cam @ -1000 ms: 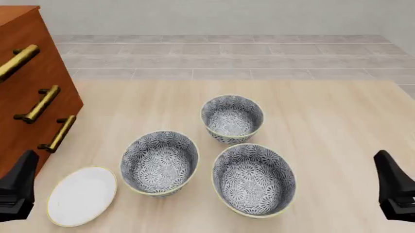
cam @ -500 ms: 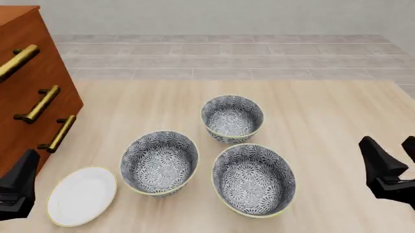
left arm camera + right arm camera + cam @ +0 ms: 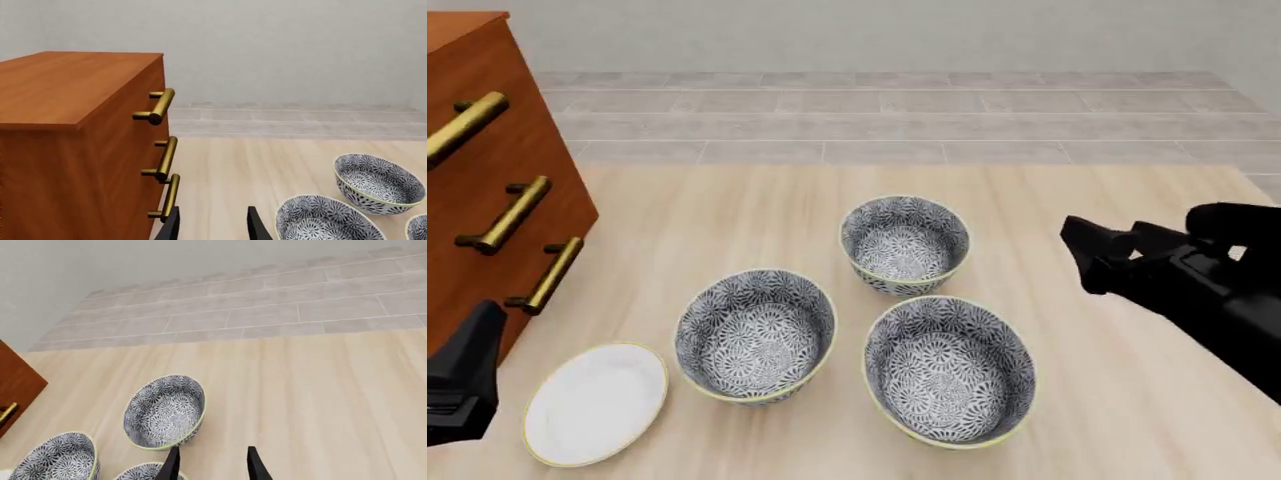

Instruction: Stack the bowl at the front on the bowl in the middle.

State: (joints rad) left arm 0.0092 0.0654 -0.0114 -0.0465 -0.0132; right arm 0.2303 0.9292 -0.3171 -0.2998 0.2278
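You had three floral blue-grey bowls: the bowl at the front near the surface's near edge, the bowl in the middle just beside it, one white plate. Your right hand hovered spread, empty; left hand spread.

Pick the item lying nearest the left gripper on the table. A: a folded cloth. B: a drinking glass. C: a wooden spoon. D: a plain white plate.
D: in the front view the plain white plate lies flat on the table right beside the left gripper, between it and the three patterned bowls; no spoon, glass or cloth is visible.
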